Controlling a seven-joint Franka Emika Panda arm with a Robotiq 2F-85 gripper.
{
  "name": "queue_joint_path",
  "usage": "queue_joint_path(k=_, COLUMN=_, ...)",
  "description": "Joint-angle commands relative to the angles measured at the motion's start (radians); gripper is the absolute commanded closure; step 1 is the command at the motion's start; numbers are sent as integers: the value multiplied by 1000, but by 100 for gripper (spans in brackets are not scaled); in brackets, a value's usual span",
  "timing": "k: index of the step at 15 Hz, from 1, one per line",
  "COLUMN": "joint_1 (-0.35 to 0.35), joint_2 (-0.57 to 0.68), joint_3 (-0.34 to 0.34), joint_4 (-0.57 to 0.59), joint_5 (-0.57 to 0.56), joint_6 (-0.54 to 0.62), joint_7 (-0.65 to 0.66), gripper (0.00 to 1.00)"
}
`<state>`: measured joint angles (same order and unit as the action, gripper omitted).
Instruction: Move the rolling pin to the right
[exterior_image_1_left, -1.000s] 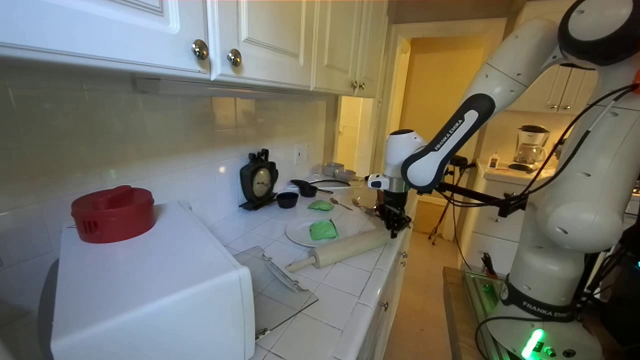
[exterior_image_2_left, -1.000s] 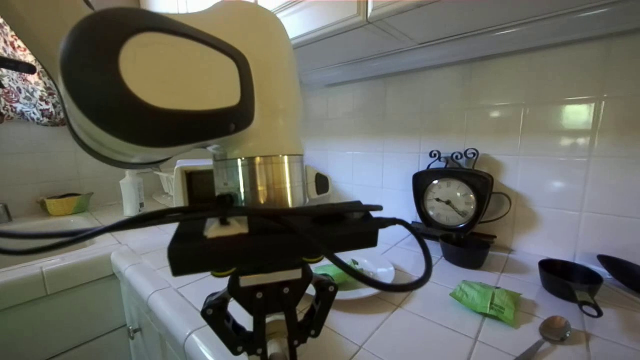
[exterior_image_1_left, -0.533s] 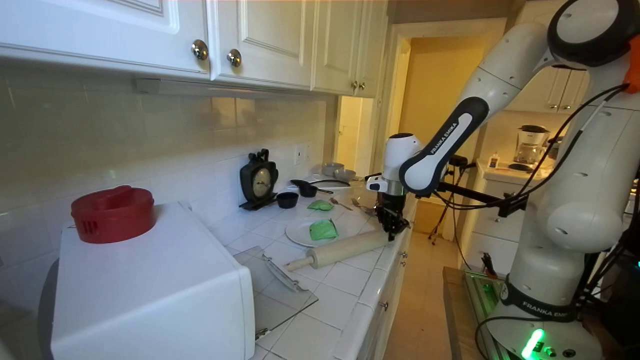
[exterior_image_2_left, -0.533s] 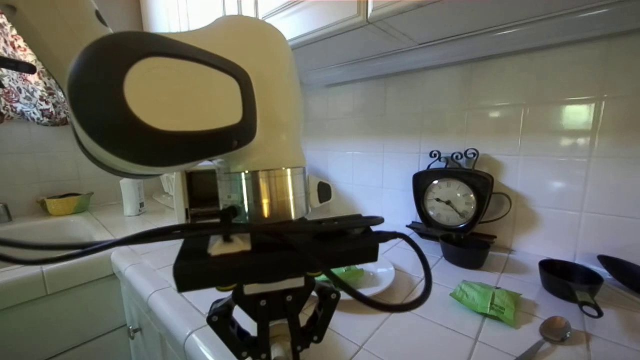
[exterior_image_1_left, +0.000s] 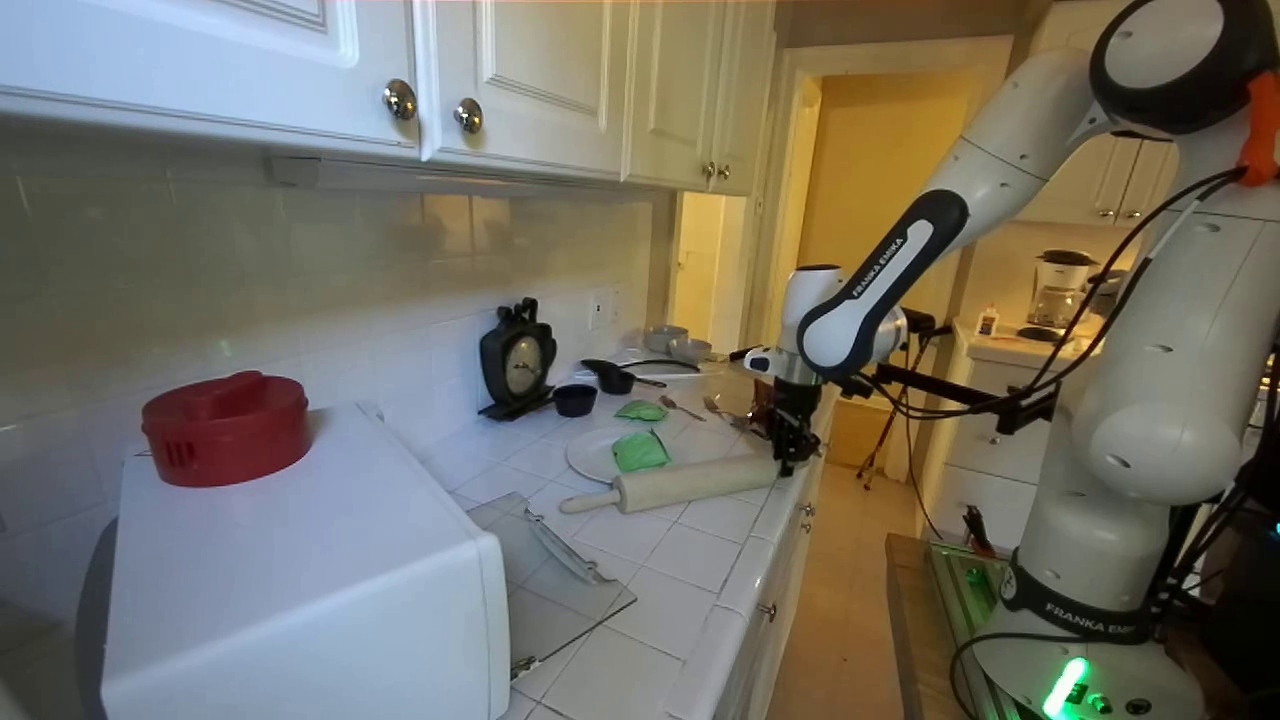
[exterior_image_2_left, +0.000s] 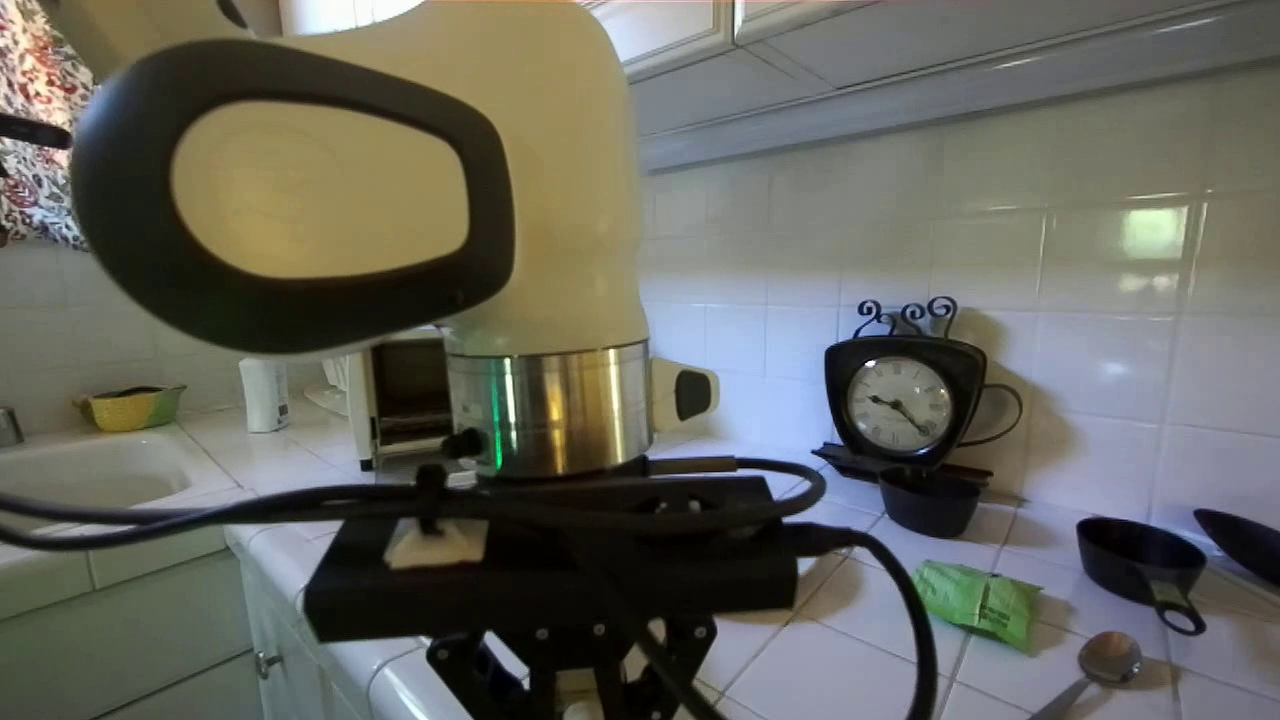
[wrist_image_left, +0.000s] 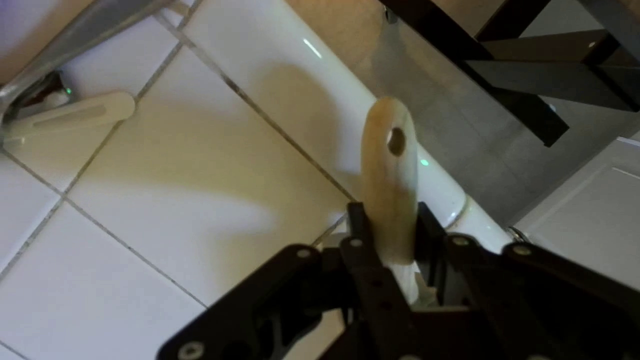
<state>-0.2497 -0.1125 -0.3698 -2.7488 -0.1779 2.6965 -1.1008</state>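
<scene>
While the rolling pin (exterior_image_1_left: 688, 484) extends over the tiled countertop (exterior_image_1_left: 690, 555), one handle clamped in your gripper (wrist_image_left: 390, 215) near the front edge, you can't be sure whether its barrel touches the tile (the angle is poor). Its free handle ends near the lowered toaster-oven door (exterior_image_1_left: 548, 605). Just beside the barrel sits a white plate (exterior_image_1_left: 592, 456) with a green packet (exterior_image_1_left: 640, 453); farther off, a teacup-shaped clock (exterior_image_2_left: 900, 405).
</scene>
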Motion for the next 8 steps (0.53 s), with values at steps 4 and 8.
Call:
queue_joint_path(k=4, joint_1=-18, joint_2=-26, joint_3=31, joint_4=0, joint_5=-64, joint_6=-34, joint_7=-6, gripper=94)
queue_joint_path(k=8, joint_1=-27, joint_2=-79, joint_3=62, joint_4=5, joint_5=-168, joint_6=-81, joint_7=52, gripper=94)
